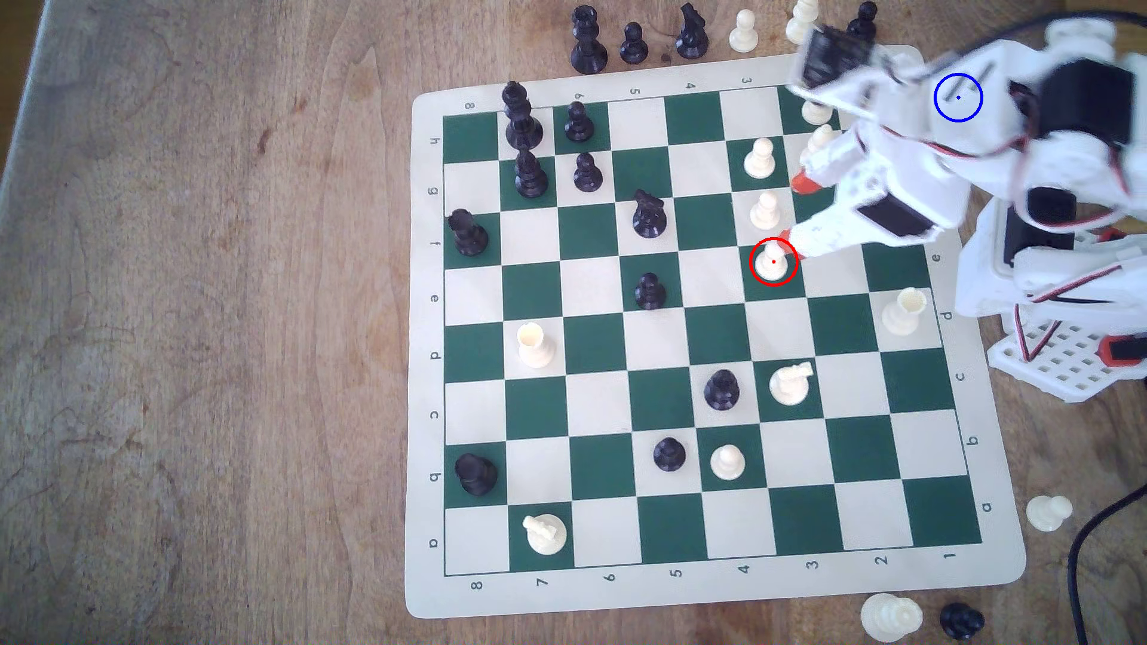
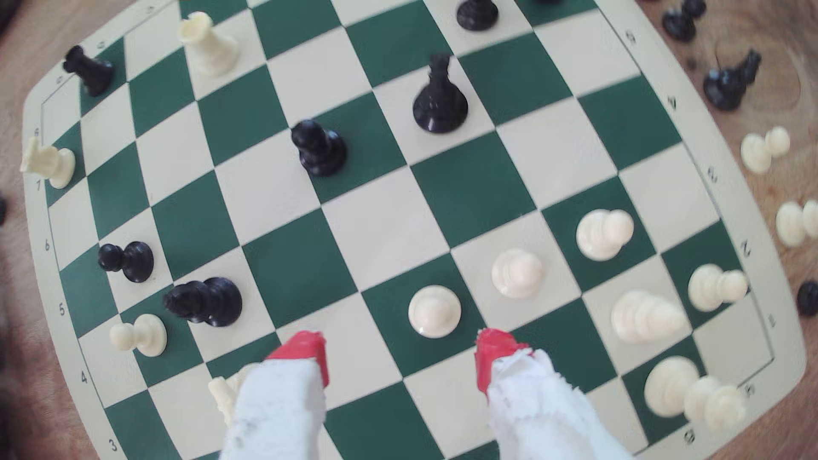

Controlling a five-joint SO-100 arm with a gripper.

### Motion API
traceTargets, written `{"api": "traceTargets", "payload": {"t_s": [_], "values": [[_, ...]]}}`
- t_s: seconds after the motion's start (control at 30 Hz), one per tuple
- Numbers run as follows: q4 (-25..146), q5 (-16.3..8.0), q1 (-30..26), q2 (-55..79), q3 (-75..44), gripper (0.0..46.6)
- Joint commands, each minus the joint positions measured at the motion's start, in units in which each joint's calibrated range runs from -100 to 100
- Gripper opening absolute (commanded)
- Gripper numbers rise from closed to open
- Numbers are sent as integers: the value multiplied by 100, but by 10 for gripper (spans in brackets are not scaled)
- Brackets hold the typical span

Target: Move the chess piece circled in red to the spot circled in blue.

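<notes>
The chess piece (image 1: 773, 262), a cream pawn ringed in red, stands on a green square of the chessboard (image 1: 683, 589). It is the lowest of three cream pawns in a column in the exterior view. My gripper (image 1: 796, 211) hovers open just to its right there, one red fingertip (image 1: 785, 239) close beside the pawn's head. In the wrist view the pawn (image 2: 434, 311) sits just ahead of the open gripper (image 2: 398, 354), nearer one red fingertip (image 2: 493, 354). The blue circle for the spot is drawn over my arm at the exterior view's upper right, and the arm hides the tabletop beneath it.
Two more cream pawns (image 1: 766, 209) (image 1: 760, 158) stand right above the circled one in the exterior view. A cream rook (image 1: 903, 310) and knight (image 1: 789, 381) stand below my arm. Black pieces fill the board's left half. Captured pieces (image 1: 633, 43) line the table beyond the board's top edge.
</notes>
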Motion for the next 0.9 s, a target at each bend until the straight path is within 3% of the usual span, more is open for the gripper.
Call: {"api": "traceTargets", "payload": {"t_s": [0.0,0.27,0.4,0.87], "values": [[144,-366,-159,588,-538,203],[87,-679,68,2311,-1245,156],[13,-899,115,2821,-1544,154],[-568,-943,-3,3576,-1318,136]]}}
